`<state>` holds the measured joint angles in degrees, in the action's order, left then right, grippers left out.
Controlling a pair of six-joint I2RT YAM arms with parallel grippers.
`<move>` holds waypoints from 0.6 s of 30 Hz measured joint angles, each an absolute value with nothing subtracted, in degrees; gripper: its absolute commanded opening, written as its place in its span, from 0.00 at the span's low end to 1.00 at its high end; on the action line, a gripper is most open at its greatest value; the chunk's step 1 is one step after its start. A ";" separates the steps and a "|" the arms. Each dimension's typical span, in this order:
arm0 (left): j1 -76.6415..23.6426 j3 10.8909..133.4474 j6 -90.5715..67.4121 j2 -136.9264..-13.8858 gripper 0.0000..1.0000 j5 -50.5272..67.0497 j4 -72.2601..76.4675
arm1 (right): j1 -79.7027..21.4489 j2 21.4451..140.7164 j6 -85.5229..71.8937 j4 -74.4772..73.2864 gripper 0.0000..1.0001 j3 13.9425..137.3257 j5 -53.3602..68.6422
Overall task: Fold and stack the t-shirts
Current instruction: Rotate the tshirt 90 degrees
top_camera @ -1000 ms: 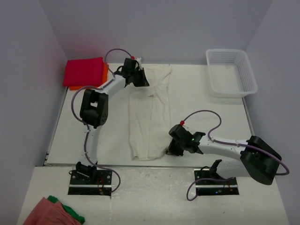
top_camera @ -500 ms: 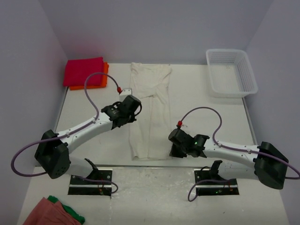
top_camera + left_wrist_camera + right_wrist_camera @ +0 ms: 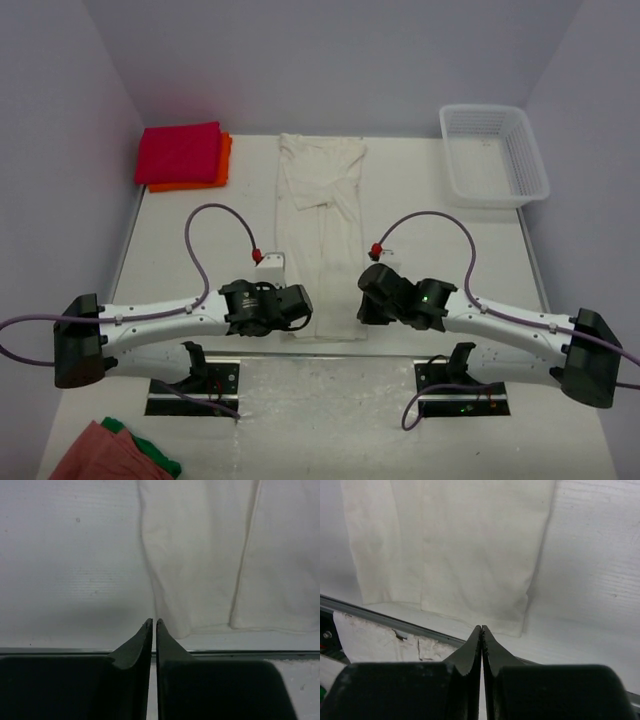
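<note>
One cream-white t-shirt [image 3: 322, 230] lies lengthwise on the surface [image 3: 200, 240] in your top view, left gripper [image 3: 298, 308] and right gripper [image 3: 366, 303] at its near corners. Left wrist: your gripper clenched, empty, at the hem. Right wrist: clenched, empty, likewise.

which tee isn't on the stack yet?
The cream-white t-shirt, laid out long and flat by itself; the magenta-red t-shirt lies folded on top of the orange t-shirt at the far left.

Plain colours are showing throughout: cream-white t-shirt [image 3: 322, 235], magenta-red t-shirt [image 3: 180, 152], orange t-shirt [image 3: 224, 158], salmon-pink cloth [image 3: 95, 455], green cloth [image 3: 160, 463]. The basket [image 3: 492, 165] is showing a white mesh pattern.
</note>
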<state>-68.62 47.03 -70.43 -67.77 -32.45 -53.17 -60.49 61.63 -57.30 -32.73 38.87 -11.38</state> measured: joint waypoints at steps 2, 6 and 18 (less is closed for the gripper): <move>-71.26 47.03 -72.27 -69.04 0.00 -32.40 -53.87 | -60.49 64.55 -56.86 -32.75 0.00 40.47 -11.60; -76.73 47.51 -73.52 -72.29 0.00 -32.18 -53.71 | -60.49 70.17 -55.68 -31.99 0.00 42.02 -11.35; -78.61 50.35 -69.84 -75.50 0.00 -34.54 -50.11 | -60.49 81.41 -53.71 -26.81 0.00 43.75 -7.81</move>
<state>-78.61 50.35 -69.84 -75.50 -34.54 -50.11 -60.49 81.41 -53.71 -26.81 43.75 -7.81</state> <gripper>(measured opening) 0.002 0.003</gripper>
